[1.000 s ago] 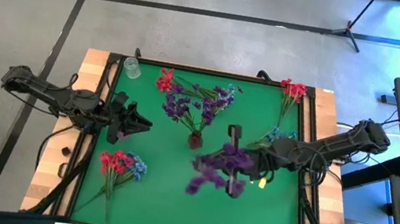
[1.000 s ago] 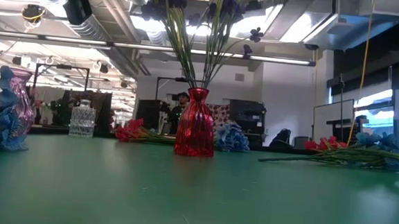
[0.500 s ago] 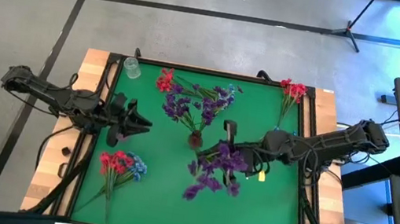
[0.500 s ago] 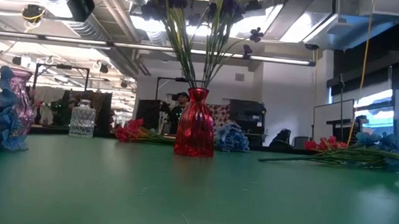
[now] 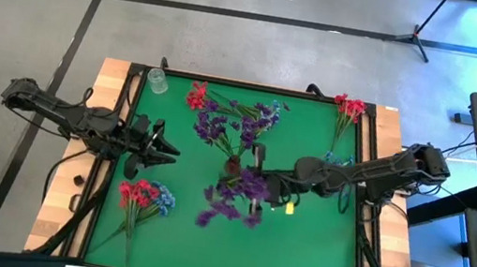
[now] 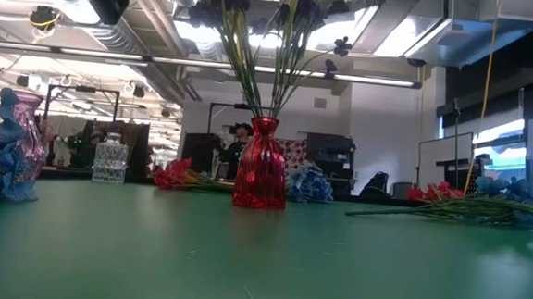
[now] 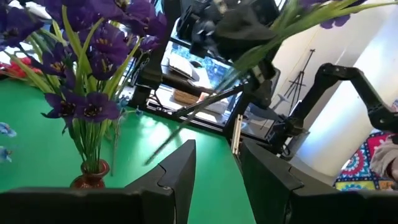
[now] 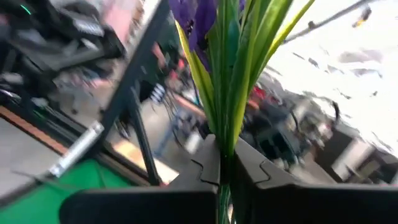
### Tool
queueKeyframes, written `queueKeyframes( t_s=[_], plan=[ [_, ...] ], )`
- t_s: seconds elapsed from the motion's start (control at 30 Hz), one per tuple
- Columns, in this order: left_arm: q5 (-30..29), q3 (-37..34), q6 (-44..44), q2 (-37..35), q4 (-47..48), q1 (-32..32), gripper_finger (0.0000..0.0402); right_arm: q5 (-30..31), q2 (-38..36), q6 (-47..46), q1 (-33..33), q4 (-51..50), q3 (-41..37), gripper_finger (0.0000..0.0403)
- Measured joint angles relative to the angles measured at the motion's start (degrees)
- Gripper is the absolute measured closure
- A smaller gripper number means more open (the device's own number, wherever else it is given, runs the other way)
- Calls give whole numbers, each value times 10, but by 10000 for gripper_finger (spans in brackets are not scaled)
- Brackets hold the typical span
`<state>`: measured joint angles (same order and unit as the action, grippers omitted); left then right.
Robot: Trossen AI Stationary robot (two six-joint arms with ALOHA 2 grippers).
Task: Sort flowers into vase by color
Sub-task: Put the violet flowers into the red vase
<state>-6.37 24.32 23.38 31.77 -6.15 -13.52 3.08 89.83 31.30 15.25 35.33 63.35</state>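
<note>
Right tool [image 5: 262,179] pinches a purple sprig [image 5: 231,196] by its stems, just beside the red vase [image 5: 233,163]. Left tool [image 5: 161,144] waits half-open, farther off.

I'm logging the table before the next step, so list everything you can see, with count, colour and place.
red vase: one, red, table centre, holding purple flowers.
held purple sprig: one bunch, dark purple, in the air just right of the red vase.
clear jar: one, clear, far left corner.
red and blue flowers: one pile, near left.
red flowers: one bunch, far right.
table: one, green.
left pincer: open, at left edge, empty.
right pincer: shut on held purple sprig.
</note>
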Motion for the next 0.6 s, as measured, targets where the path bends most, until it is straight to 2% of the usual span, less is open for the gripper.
queueKeyframes(
  t_s=[0.37, 0.6],
  plan=[
    [27, 0, -11, 0, 1, -16, 278, 110, 2, 6, -4, -65, -4, 396],
    [27, 0, -15, 0, 1, -16, 278, 152, 2, -25, -3, -27, -45, 396]
  ],
)
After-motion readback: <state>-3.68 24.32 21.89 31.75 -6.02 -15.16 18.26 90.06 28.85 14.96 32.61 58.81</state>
